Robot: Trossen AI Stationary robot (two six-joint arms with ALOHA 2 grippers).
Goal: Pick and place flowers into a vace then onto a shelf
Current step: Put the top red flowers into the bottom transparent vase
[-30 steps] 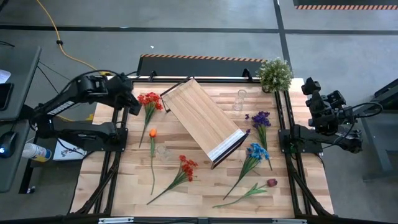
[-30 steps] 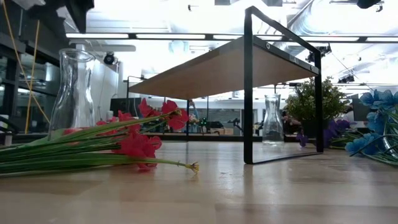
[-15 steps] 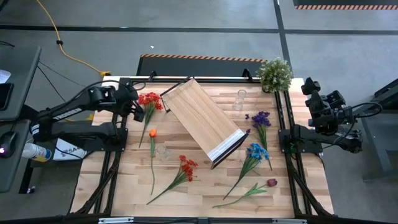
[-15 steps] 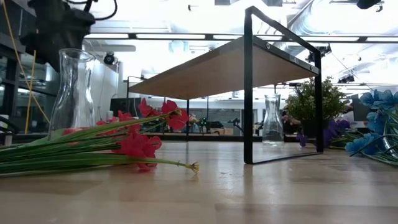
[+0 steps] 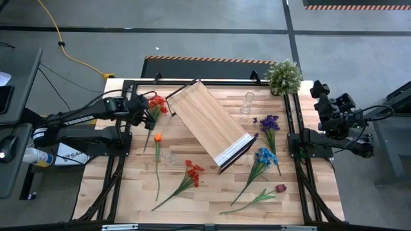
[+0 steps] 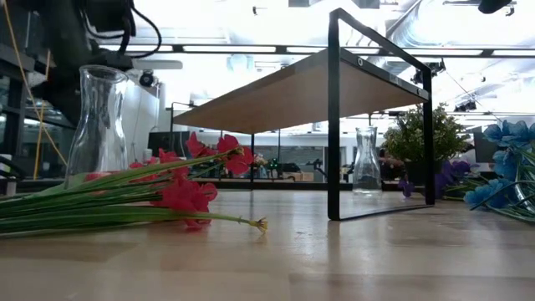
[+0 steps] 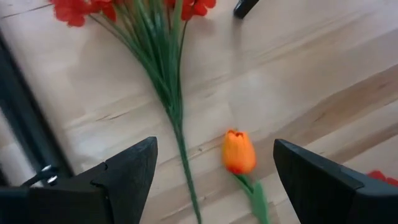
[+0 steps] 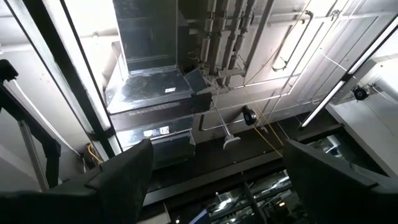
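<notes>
A bunch of red flowers (image 5: 155, 105) lies at the table's far left, its green stem (image 7: 176, 118) flat on the wood. An orange tulip (image 7: 238, 151) lies just beside it. My left gripper (image 7: 214, 152) hovers open a little above these two, pointing steeply down, with stem and tulip showing between its fingers. More flowers lie flat: red-orange (image 5: 192, 172), blue (image 5: 264, 156), purple (image 5: 270, 122) and dark red (image 5: 280, 188). The shelf (image 5: 209, 125) stands on its black frame mid-table. A clear vase (image 6: 99, 125) stands upright near the tulip's stem. My right gripper (image 8: 214, 155) is open at the right edge, pointing up.
A second clear vase (image 5: 247, 102) stands at the far side beyond the shelf. A bushy potted plant (image 5: 284, 76) sits at the far right corner. Black frame rails (image 5: 123, 160) run along the table's left and right sides.
My left gripper has come down toward the red flowers and the orange tulip at the table's far left, staying open. The flowers, vases and shelf have not moved.
</notes>
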